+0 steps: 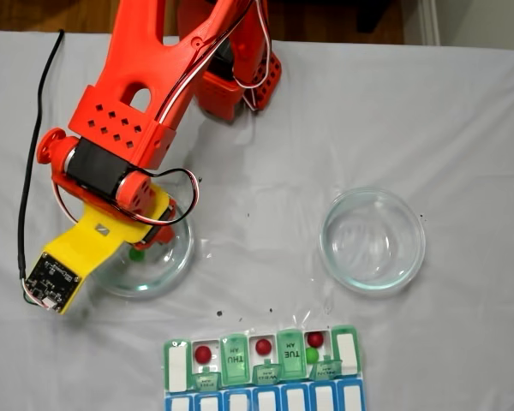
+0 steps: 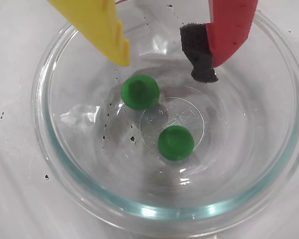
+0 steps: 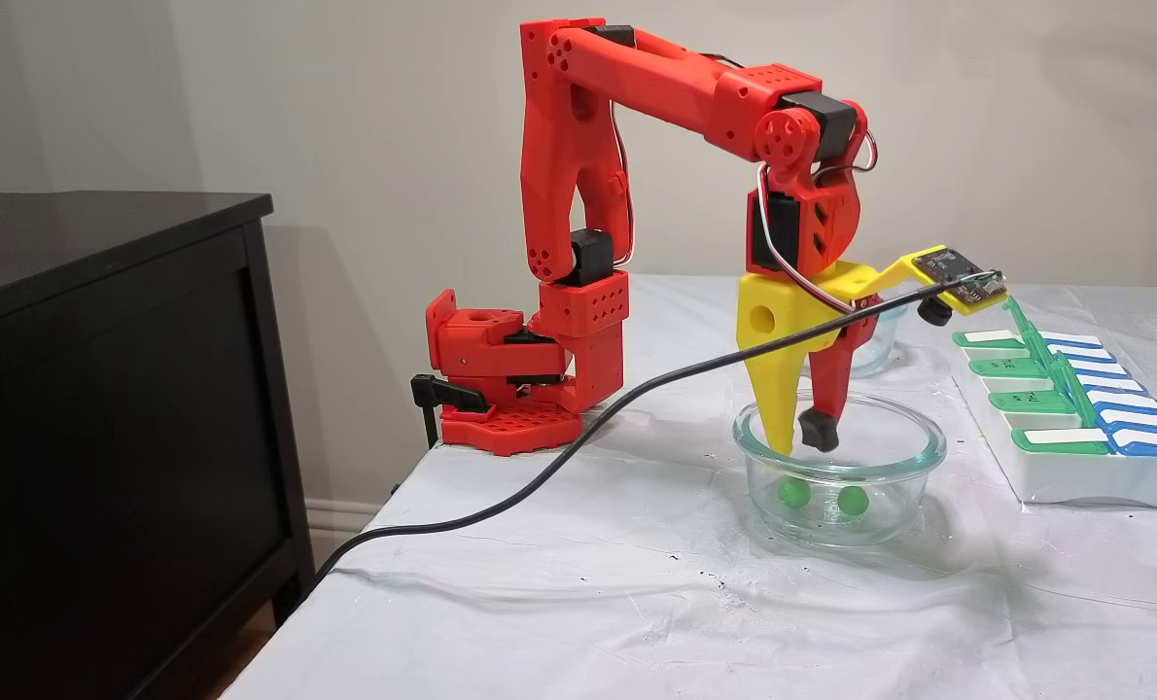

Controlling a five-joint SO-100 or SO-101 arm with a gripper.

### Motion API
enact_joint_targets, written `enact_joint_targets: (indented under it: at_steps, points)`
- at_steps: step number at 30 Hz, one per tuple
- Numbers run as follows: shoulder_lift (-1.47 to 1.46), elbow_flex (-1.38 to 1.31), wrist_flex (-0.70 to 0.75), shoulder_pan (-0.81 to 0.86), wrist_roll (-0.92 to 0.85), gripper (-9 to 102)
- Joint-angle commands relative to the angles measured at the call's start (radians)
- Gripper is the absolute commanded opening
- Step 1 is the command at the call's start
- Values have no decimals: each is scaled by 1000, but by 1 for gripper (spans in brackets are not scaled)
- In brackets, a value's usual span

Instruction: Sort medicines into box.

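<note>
A: Hand (image 2: 164, 62) is inside the near glass dish (image 2: 55, 164), fingers apart, nothing between them. Yellow finger (image 2: 102, 30) on one side, red finger with the black foam tip (image 2: 202, 55) on the other.

B: Which ball does it go for?

A: I'd take the green ball (image 2: 139, 91) just below the yellow tip. It sits off to that side of the gap, so shift the hand over until the ball is centred, then go down to the dish floor and close slowly. Round ball on glass will likely squirt out if one finger hits first.

B: Count?

A: Two green balls in this dish; the other (image 2: 175, 142) lies farther from the fingers. Pill box (image 1: 176, 364) sits well away from the hand on the worktop (image 1: 463, 128): three red balls (image 1: 203, 353) and one green (image 1: 312, 354) in its open slots. Second dish (image 1: 373, 240) looks empty. Two dishes in all.
</note>
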Motion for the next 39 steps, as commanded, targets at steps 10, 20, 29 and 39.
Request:
enact_joint_targets:
  at_steps: [10,20,29,39]
  points:
    - [3,-43,-8,5,-20,23]
    - [-31,-38,-9,6,-54,24]
    - [-95,-81,6,17,-84,23]
    - [-37,-81,14,49,-141,24]
